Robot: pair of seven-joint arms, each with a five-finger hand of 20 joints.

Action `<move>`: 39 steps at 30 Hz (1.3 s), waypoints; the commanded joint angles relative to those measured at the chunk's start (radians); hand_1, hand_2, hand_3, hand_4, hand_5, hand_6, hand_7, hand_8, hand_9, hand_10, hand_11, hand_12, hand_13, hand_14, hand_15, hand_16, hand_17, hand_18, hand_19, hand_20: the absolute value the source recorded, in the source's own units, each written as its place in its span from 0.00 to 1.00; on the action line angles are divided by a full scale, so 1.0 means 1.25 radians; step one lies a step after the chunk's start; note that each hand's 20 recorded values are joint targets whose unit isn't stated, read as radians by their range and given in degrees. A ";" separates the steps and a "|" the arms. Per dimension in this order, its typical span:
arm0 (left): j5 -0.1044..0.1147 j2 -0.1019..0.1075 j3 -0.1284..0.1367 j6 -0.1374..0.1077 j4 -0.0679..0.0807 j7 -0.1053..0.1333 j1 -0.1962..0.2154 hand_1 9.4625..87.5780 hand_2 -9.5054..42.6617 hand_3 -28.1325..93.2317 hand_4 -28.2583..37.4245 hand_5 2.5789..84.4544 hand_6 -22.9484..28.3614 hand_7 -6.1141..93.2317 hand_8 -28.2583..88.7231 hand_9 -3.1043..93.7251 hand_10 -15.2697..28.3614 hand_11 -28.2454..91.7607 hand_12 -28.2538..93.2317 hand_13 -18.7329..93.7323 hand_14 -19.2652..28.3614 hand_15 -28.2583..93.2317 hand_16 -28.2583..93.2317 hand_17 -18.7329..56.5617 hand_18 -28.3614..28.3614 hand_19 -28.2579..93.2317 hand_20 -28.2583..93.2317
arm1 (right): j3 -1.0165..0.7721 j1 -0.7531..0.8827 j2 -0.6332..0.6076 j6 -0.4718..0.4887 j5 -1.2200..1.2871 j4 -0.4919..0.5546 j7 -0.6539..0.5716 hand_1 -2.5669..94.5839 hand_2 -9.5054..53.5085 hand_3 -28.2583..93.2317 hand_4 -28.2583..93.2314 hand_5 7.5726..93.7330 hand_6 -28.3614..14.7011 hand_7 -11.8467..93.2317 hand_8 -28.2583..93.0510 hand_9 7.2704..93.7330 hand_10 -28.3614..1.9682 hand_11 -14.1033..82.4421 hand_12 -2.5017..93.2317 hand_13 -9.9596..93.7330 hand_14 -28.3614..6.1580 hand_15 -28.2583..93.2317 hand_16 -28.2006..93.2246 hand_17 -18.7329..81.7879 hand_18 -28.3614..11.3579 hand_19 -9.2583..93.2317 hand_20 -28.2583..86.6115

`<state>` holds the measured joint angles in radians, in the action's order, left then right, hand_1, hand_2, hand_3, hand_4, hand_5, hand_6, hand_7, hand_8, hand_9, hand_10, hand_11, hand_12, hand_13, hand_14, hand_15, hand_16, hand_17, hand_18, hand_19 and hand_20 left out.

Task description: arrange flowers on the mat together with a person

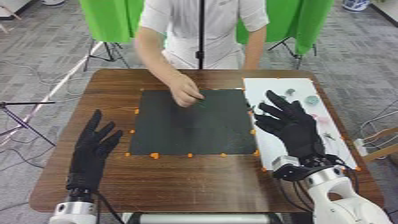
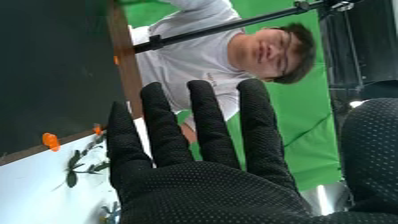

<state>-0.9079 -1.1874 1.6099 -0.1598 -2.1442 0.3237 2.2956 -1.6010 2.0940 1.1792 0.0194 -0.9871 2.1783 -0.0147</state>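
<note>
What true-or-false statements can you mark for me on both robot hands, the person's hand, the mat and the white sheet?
1. The person's hand is over the dark mat. True.
2. The robot's right hand is curled round a flower. False: its fingers are extended and it grips nothing.
3. In the head view, the white sheet lies left of the mat. False: it lies to the right.
4. A leafy sprig lies on the white sheet. True.
5. The robot's left hand is over the middle of the mat. False: it is off to the mat's left, over the wooden table.
</note>
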 commanded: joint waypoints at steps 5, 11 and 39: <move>0.008 0.002 -0.006 -0.016 0.004 0.002 0.008 0.15 0.27 0.86 0.00 0.25 0.39 0.19 0.15 0.33 0.63 0.32 0.34 0.38 0.81 0.42 0.23 0.11 0.97 0.62 0.23 | 0.001 0.008 0.001 -0.004 -0.003 0.003 0.004 0.15 0.37 0.77 0.01 0.33 0.74 0.19 0.16 0.35 0.49 0.18 0.20 0.37 0.23 0.27 0.49 0.20 0.13 0.34 0.39; 0.007 -0.001 -0.006 -0.012 0.006 0.003 0.004 0.16 0.27 0.86 0.00 0.25 0.39 0.19 0.15 0.33 0.64 0.32 0.33 0.38 0.81 0.42 0.23 0.11 0.96 0.62 0.23 | 0.003 0.006 -0.001 -0.003 -0.003 0.002 0.003 0.15 0.37 0.77 0.01 0.33 0.74 0.19 0.16 0.35 0.49 0.18 0.19 0.37 0.23 0.27 0.49 0.20 0.13 0.34 0.39; 0.018 0.056 0.008 -0.028 0.009 0.007 0.009 0.15 0.27 0.86 0.00 0.26 0.39 0.19 0.15 0.33 0.64 0.32 0.33 0.38 0.81 0.42 0.23 0.11 0.96 0.62 0.23 | -0.086 -0.018 -0.167 -0.028 -0.069 0.023 -0.058 0.17 0.35 0.77 0.02 0.33 0.74 0.19 0.16 0.37 0.44 0.19 0.20 0.41 0.23 0.34 0.46 0.21 0.10 0.46 0.43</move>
<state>-0.9018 -1.1770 1.6063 -0.1677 -2.1391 0.3292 2.2942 -1.6047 2.0862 1.1423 0.0114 -0.9922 2.1791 -0.0443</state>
